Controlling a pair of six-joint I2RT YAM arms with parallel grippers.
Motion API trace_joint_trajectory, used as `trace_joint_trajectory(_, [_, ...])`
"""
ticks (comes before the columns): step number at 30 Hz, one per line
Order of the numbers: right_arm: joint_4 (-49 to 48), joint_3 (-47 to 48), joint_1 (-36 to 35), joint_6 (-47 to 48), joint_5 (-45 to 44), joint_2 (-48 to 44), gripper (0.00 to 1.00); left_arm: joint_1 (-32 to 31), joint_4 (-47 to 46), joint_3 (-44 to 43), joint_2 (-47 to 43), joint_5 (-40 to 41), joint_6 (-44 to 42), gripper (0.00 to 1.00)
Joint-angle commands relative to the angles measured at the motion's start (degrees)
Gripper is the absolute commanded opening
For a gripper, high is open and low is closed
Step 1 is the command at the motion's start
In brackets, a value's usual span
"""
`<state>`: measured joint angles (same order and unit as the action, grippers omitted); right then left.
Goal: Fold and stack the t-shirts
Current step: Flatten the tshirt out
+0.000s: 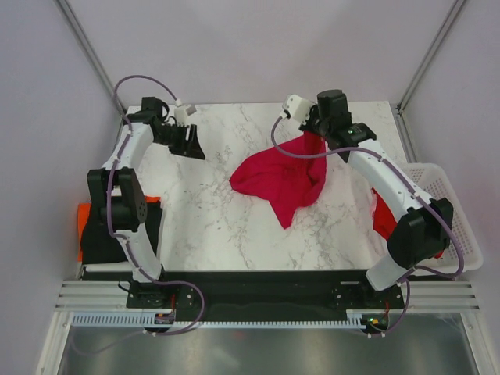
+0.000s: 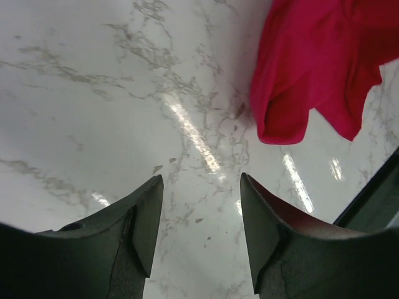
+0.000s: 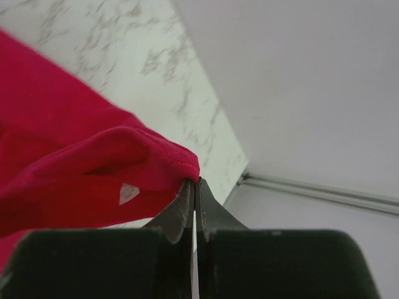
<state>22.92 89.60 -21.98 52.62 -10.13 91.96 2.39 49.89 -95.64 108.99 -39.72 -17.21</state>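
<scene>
Crimson-pink t-shirt (image 1: 281, 181) hangs from my right gripper (image 3: 194, 184), clamped on its hem, trailing onto the surface (image 1: 203, 215) below; I judge spreading is the step in hand, and my left gripper (image 2: 201, 178), jaws apart, must next catch another edge.

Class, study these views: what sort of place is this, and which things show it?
Probably a robot lab cell: metal frame with blank walls, marble-look table, right end effector pinching a crimson t-shirt.
</scene>
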Motion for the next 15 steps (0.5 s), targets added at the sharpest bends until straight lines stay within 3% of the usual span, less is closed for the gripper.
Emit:
trace_joint_trajectory(1, [1.51,-2.32,-0.79,-4.18,0.29,-1.27,0.00,-5.46,2.93,-0.52,2.28,-5.89,-2.21,0.60])
trace_joint_trajectory(6, [1.78,-2.07,-0.87,-5.86,0.81,0.14,0.00,-12.58,2.85,-2.44,7.90,-4.31,-1.43,0.58])
trace_joint_trajectory(15, [2.13,-4.96,-0.87,-5.77,0.55,-1.96,0.00,-14.43,2.67,-11.06,18.44,-3.34,3.06,0.56])
